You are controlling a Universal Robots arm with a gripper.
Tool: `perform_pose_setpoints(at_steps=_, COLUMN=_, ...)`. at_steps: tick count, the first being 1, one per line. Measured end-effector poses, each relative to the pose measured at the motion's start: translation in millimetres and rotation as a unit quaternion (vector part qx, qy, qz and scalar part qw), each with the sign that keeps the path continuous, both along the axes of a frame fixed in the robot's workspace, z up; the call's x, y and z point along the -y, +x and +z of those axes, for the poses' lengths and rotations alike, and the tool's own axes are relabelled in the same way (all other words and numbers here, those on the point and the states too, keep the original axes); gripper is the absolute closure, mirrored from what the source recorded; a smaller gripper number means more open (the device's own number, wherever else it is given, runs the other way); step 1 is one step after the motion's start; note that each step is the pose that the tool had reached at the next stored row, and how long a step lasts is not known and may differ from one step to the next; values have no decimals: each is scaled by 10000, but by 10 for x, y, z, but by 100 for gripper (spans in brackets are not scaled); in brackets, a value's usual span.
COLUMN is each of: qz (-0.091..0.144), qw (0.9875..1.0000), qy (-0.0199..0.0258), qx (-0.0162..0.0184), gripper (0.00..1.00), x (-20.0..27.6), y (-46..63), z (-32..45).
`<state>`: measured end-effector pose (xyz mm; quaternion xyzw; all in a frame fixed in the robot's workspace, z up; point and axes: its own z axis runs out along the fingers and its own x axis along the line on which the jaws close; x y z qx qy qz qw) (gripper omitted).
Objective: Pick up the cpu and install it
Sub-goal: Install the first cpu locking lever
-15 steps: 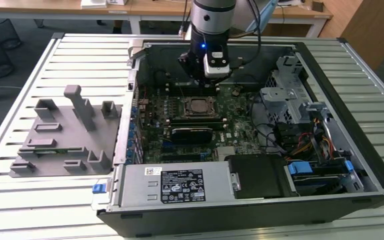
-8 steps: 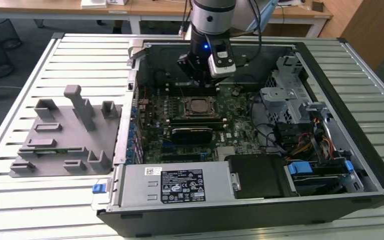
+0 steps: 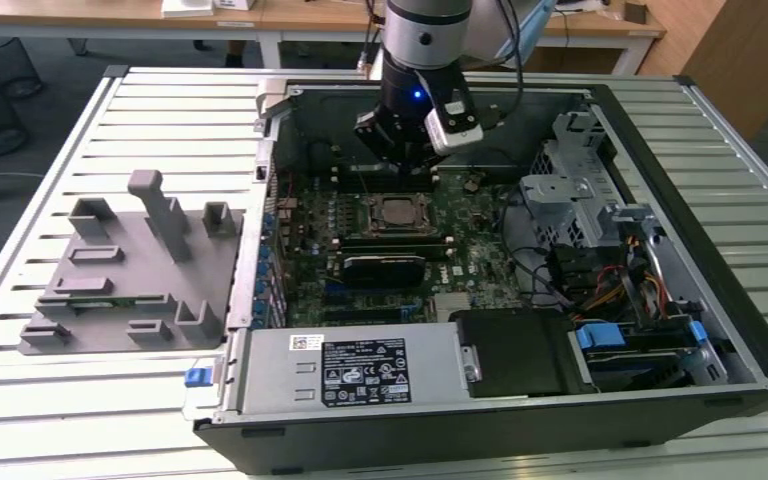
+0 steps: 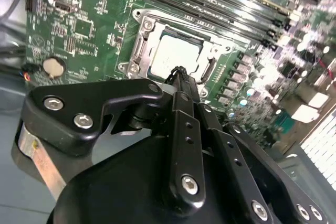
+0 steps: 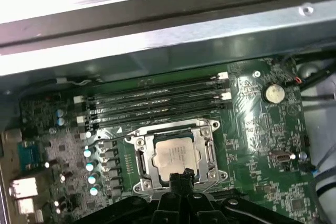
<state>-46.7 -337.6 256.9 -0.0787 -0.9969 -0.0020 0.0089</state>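
The cpu (image 3: 394, 212) is a silver-topped square chip lying flat in the metal socket frame (image 5: 139, 142) on the green motherboard (image 3: 478, 230), inside the open computer case. Both wrist views show the cpu (image 4: 176, 56) (image 5: 176, 156) seated in that frame. My gripper (image 3: 411, 172) hangs over the board just behind the socket, toward the case's far wall. Its black fingers meet at the tip (image 4: 178, 72) (image 5: 179, 174) with nothing between them, and that tip sits at the edge of the chip, apart from it.
A grey plastic tray (image 3: 117, 270) with upright blocks lies at the exterior view's left. The case holds a power supply (image 3: 344, 370) at the near left, and a drive cage (image 3: 584, 200) and cables at the right. Memory slots (image 5: 152, 100) run beside the socket, and a black module (image 3: 384, 268) lies on its near side.
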Motion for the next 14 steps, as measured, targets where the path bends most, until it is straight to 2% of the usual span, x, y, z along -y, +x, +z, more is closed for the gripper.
perform_pose_setpoints(at_steps=3, qz=275, qw=9996, qy=0, qx=0, gripper=89, x=0, y=0, z=-2)
perform_pose_setpoints(at_steps=6, qz=544, qw=9985, qy=0, qx=0, gripper=89, x=0, y=0, z=-5)
perform_pose_setpoints(at_steps=10, qz=911, qw=9958, qy=0, qx=0, gripper=89, x=0, y=0, z=-9)
perform_pose_setpoints(at_steps=14, qz=1268, qw=9919, qy=0, qx=0, gripper=89, x=0, y=0, z=-10)
